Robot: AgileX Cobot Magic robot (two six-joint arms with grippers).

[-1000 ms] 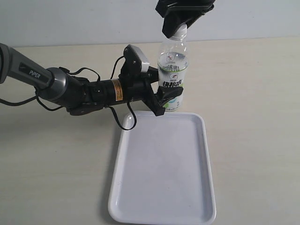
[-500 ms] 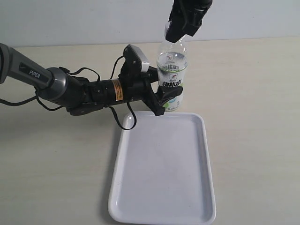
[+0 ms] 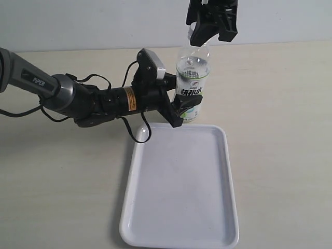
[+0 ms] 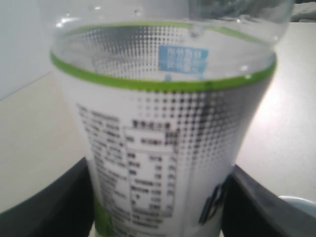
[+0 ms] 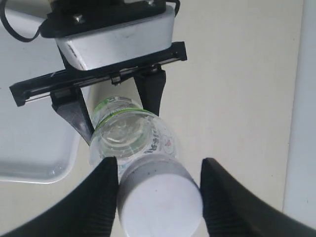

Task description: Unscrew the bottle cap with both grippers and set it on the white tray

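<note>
Two arms meet on one bottle (image 3: 193, 78).

Exterior view: the bottle stands upright on the beige table (image 3: 280, 129), just beyond the far rim of the tray (image 3: 179, 207). The left gripper (image 3: 185, 110) comes in low from the left. Its arm is stretched almost level over the table, and a black cable (image 3: 136, 132) loops under the wrist. Its jaws are clamped on the bottle's lower label. The right gripper (image 3: 211, 36) hangs from above with fingers pointing down either side of the bottle's top, which they hide.

Left wrist view: the label fills the frame, with a green band over fine print, all blurred. Black fingers (image 4: 59, 207) press in on both sides of the bottle. Pale table shows behind.

Right wrist view: this looks down the bottle's length. The cap (image 5: 160, 200) sits on the neck between two ribbed black pads (image 5: 96, 197). Both pads touch its side, so the right jaws are clenched on the cap. Farther down, the left gripper's fingers pinch the bottle's body, with that arm's grey camera box (image 5: 118, 37) behind them. A rounded corner of the tray lies just beside the bottle's base. Both grippers' fingers crowd the bottle.
</note>
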